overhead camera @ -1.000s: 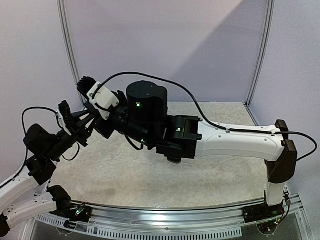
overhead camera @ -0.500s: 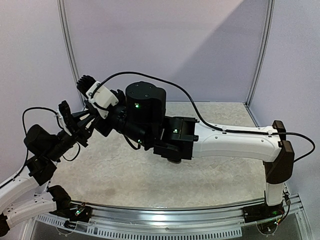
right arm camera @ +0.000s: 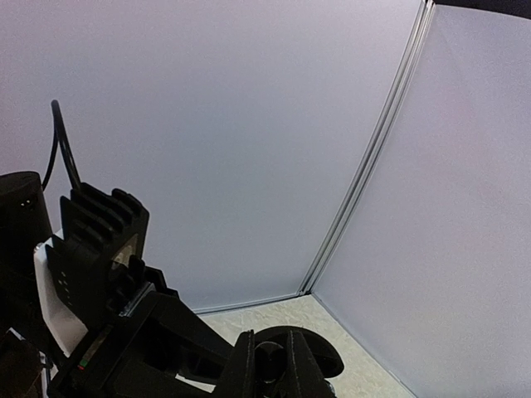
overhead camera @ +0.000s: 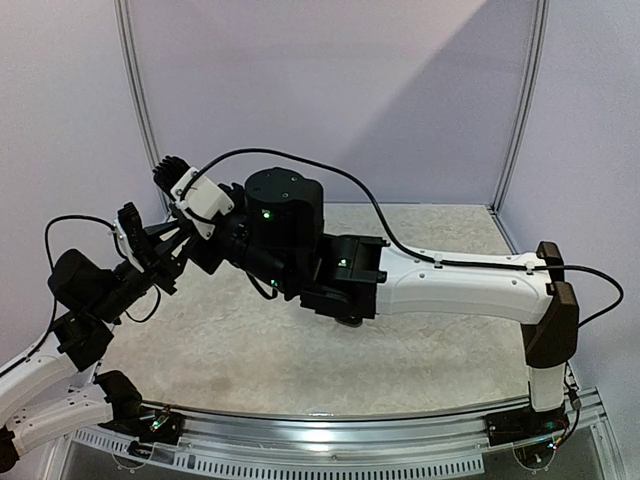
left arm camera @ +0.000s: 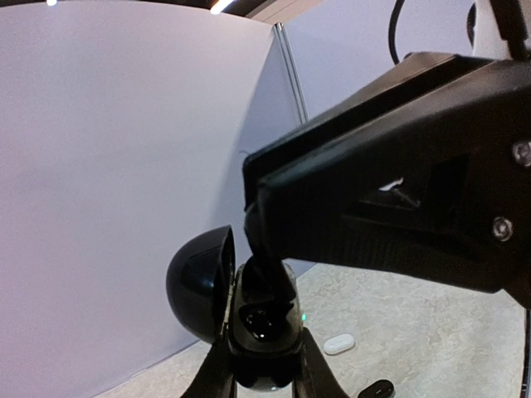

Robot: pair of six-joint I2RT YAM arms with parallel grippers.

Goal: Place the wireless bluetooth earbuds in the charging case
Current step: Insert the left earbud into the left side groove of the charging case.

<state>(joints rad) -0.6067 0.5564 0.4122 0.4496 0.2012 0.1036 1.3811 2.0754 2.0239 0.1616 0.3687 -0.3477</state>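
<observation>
My left gripper (left arm camera: 267, 369) is shut on the black charging case (left arm camera: 259, 336) and holds it upright above the table, its round lid (left arm camera: 197, 286) swung open to the left. One socket holds a glossy black earbud (left arm camera: 262, 320). My right gripper (left arm camera: 267, 269) comes down from the upper right with its narrow tips inside the case's other socket. In the right wrist view, the right gripper (right arm camera: 268, 365) is nearly shut on a small dark round earbud (right arm camera: 269, 355), with the lid (right arm camera: 319, 358) behind. In the top view the two grippers meet at the far left (overhead camera: 165, 248).
On the speckled table (left arm camera: 431, 323) below lie a small white oblong thing (left arm camera: 338, 343) and a small black one (left arm camera: 378, 388). White walls stand close on the left (overhead camera: 70, 150) and behind. The right arm (overhead camera: 450, 285) stretches across the table.
The right arm has shifted slightly to the left toward the case. The left arm and the case have stayed where they were.
</observation>
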